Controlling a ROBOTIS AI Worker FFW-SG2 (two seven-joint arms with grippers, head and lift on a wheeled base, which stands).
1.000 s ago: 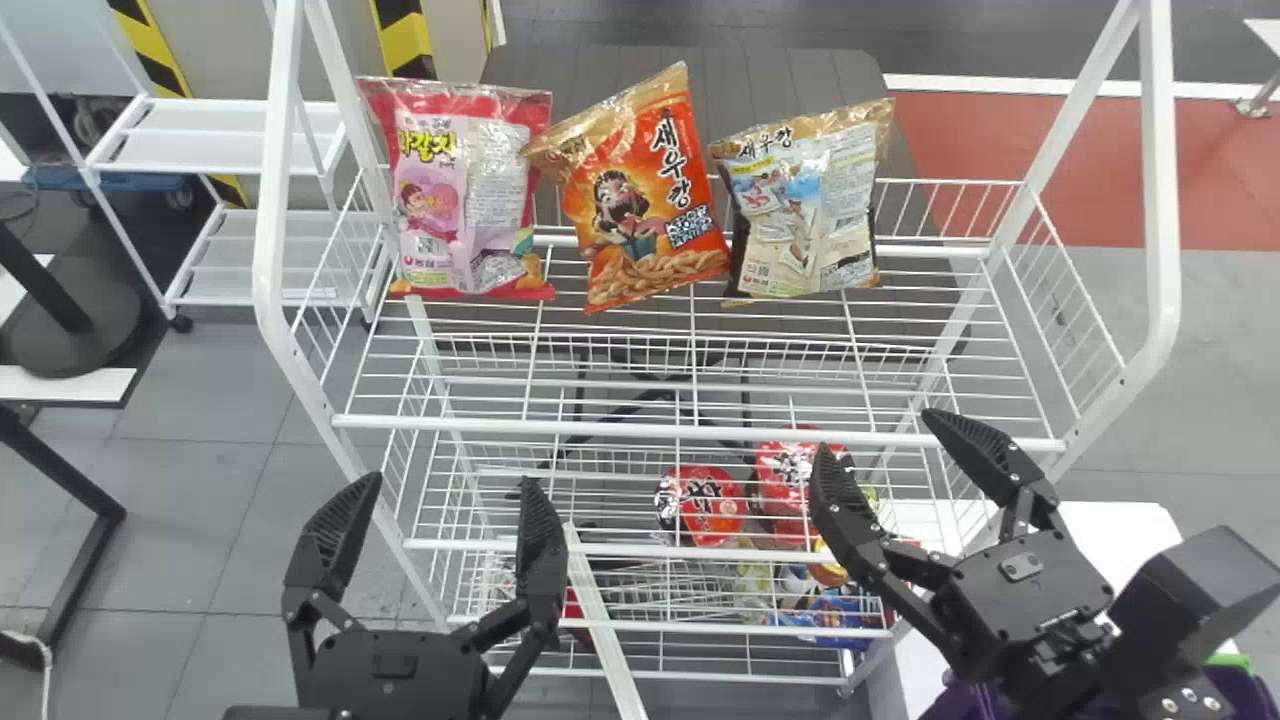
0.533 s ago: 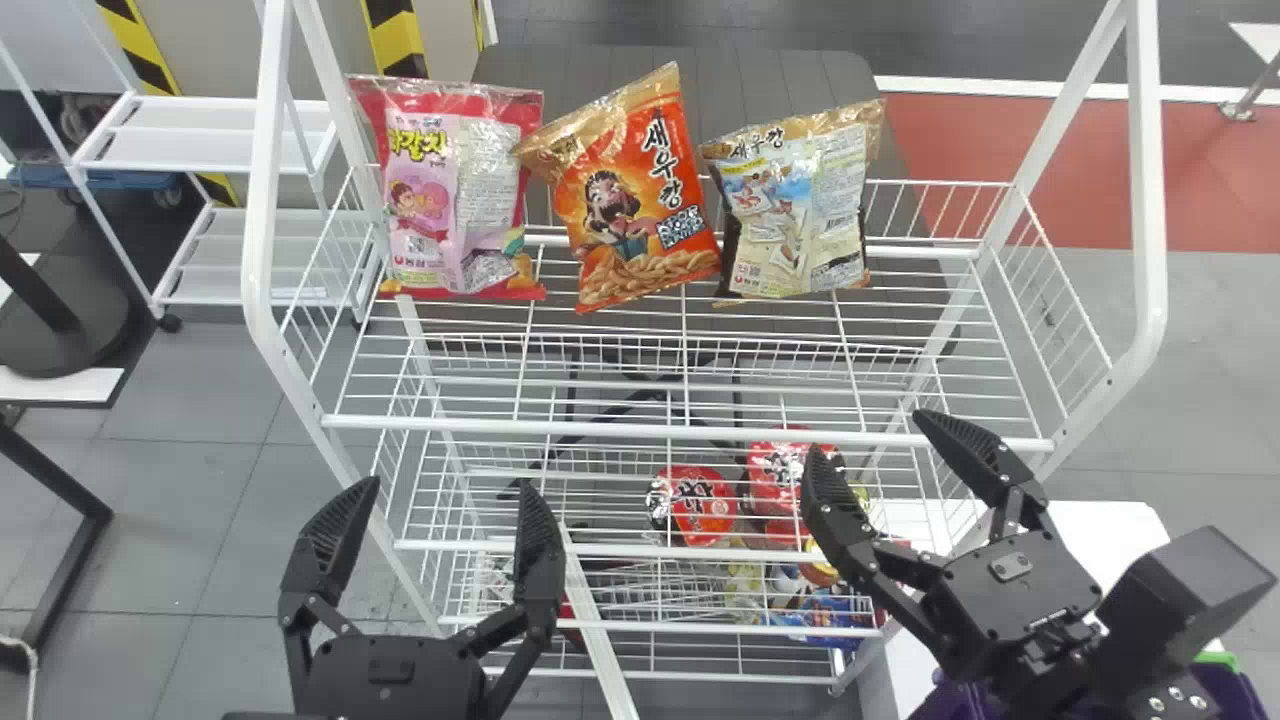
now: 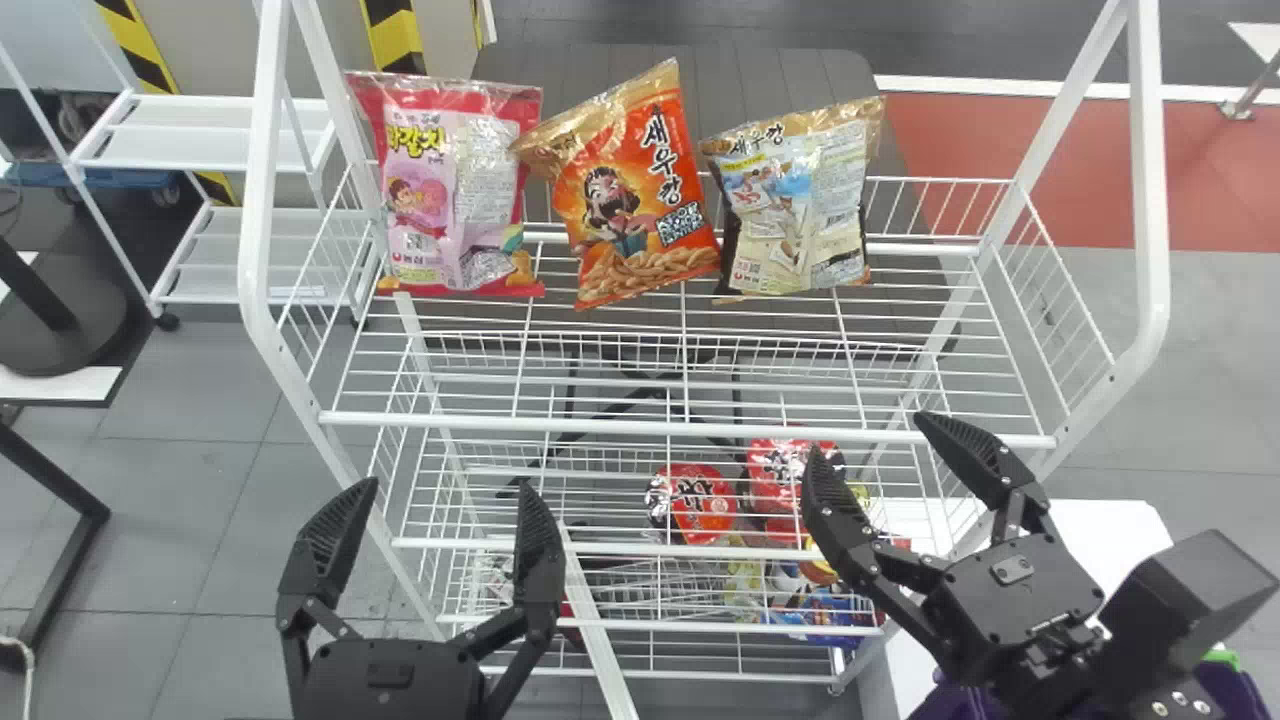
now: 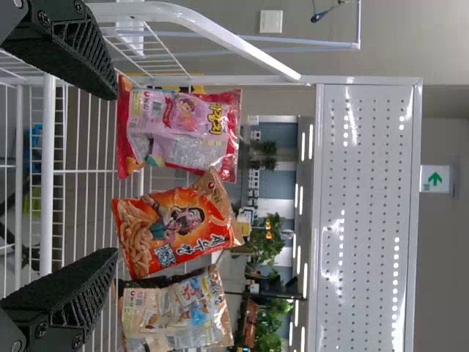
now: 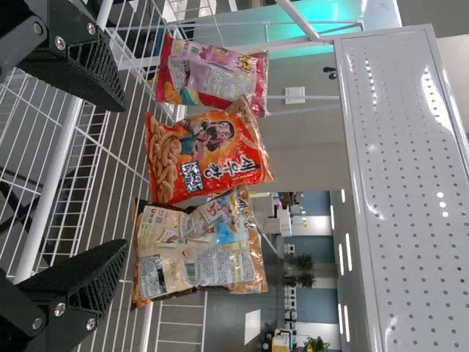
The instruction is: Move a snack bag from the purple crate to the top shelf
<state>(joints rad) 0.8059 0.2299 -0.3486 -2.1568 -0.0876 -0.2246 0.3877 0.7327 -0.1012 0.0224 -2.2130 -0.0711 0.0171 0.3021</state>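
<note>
Three snack bags stand in a row at the back of the white wire top shelf (image 3: 600, 428): a pink one (image 3: 450, 190), an orange one (image 3: 635, 205) and a beige one (image 3: 800, 205). My left gripper (image 3: 440, 500) is open in front of the shelf's left part, as is my right gripper (image 3: 885, 450) by its front right part. Below the right arm, part of the purple crate (image 3: 1230, 690) shows; its inside is hidden. Nothing is between the fingers of the left gripper (image 4: 110, 172) or the right gripper (image 5: 124, 180) in their wrist views.
Red-lidded cups (image 3: 700, 503) stand on a lower shelf, with colourful packs (image 3: 825, 615) lower down. White side posts (image 3: 1150, 200) rise at both ends of the rack. A white surface (image 3: 1110, 530) lies at the right, and another white rack (image 3: 215, 135) stands at the back left.
The shelf and bags have shifted slightly left in the head view. The right gripper and the left gripper stayed nearly in place. Both have stayed open.
</note>
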